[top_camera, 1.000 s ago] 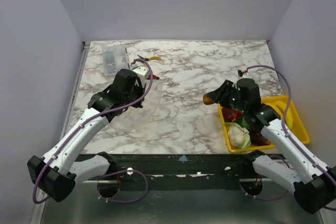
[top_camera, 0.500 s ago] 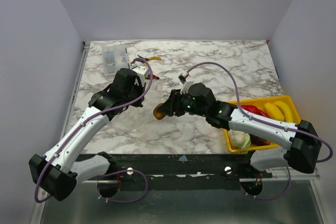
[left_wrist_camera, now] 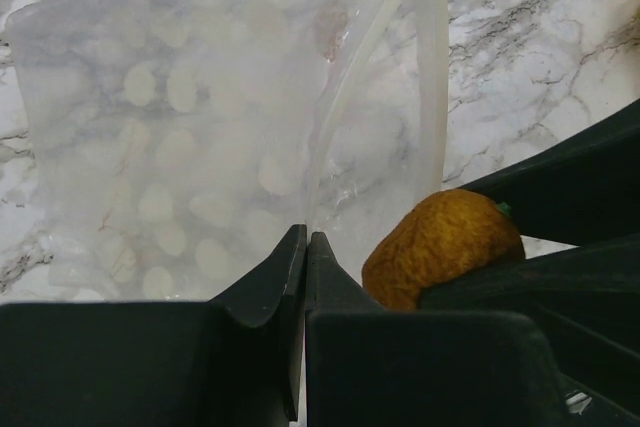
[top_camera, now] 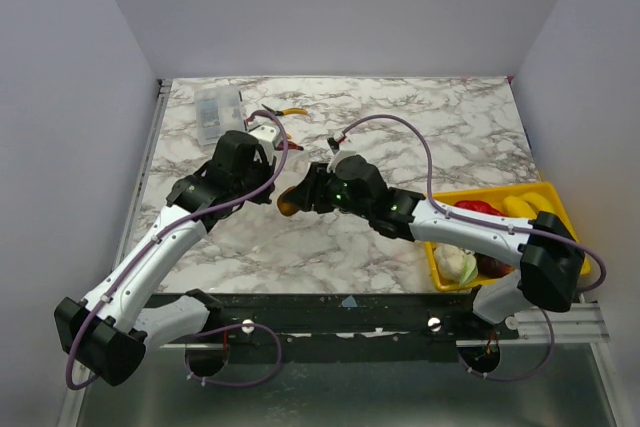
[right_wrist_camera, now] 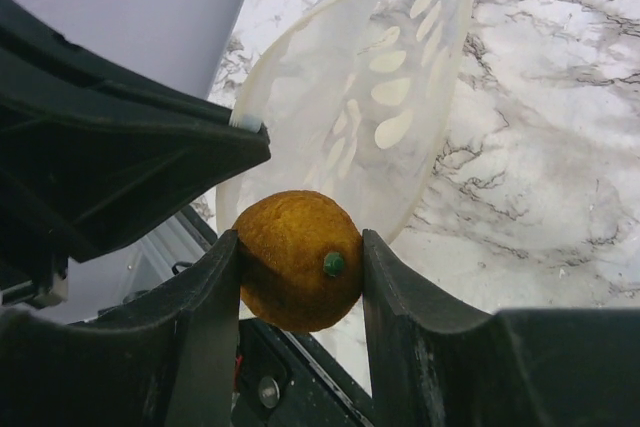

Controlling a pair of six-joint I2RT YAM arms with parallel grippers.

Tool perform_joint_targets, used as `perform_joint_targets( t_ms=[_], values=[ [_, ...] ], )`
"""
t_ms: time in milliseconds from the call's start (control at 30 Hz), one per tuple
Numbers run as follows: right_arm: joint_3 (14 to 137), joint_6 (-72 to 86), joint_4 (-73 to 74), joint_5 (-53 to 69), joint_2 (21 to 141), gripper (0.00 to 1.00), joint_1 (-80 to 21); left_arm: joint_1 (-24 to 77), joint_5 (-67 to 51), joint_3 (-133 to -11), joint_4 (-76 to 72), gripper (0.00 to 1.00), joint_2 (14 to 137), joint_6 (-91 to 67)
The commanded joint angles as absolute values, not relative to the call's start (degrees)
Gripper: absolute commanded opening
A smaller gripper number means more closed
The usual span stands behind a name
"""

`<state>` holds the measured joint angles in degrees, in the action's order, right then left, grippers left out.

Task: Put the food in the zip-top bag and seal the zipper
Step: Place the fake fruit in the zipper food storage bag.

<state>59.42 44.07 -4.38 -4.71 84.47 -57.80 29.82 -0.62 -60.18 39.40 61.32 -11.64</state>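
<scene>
The clear zip-top bag (left_wrist_camera: 200,127) with white dots hangs open over the marble table. It also shows in the right wrist view (right_wrist_camera: 400,117) and faintly in the top view (top_camera: 290,172). My left gripper (left_wrist_camera: 305,239) is shut on the bag's mouth edge, by the zipper strip (left_wrist_camera: 430,67). In the top view the left gripper (top_camera: 268,185) is left of centre. My right gripper (right_wrist_camera: 298,245) is shut on a small orange fruit (right_wrist_camera: 295,259) with a green dot. It holds the orange (top_camera: 288,205) right at the bag's open mouth (right_wrist_camera: 330,2), next to the left fingers (left_wrist_camera: 440,242).
A yellow tray (top_camera: 545,190) at the right front holds more food: a red piece (top_camera: 477,208), yellow bananas (top_camera: 520,209), a pale leafy one (top_camera: 455,263) and a maroon one (top_camera: 493,265). A rigid clear compartment box (top_camera: 217,112) stands at the back left.
My right arm has swung left from the tray across the table, carrying the orange up to the bag's mouth. The left gripper has kept its hold on the bag.
</scene>
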Motion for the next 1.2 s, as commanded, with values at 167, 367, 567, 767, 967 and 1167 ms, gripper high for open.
perform_joint_targets(
  t_ms=[167, 367, 567, 767, 967, 1167],
  values=[
    [61.89, 47.77, -7.76, -4.81, 89.41, 0.28, -58.70, 29.09, -3.11, -59.41, 37.16, 0.00, 59.12, -12.22],
    [62.14, 47.68, -7.38, -3.92, 90.31, 0.53, -59.06, 28.83, -3.43, -59.33, 37.00, 0.00, 58.82, -12.30],
    [62.47, 47.38, -6.78, -3.64, 90.03, 0.67, -59.15, 28.37, -3.60, -59.33, 36.94, 0.00, 58.71, -12.39],
    [60.98, 47.52, -6.52, -4.09, 88.42, 0.69, -59.24, 28.13, -3.85, -59.33, 36.85, 0.00, 58.29, -12.48],
    [60.46, 45.43, -3.65, -6.69, 85.46, 0.68, -59.22, 27.86, -3.48, -59.41, 37.00, 0.00, 57.97, -12.67],
    [60.46, 43.81, -0.43, -9.78, 82.61, 0.68, -59.24, 27.29, 1.75, -58.54, 35.86, 0.00, 54.13, -13.58]
  ],
)
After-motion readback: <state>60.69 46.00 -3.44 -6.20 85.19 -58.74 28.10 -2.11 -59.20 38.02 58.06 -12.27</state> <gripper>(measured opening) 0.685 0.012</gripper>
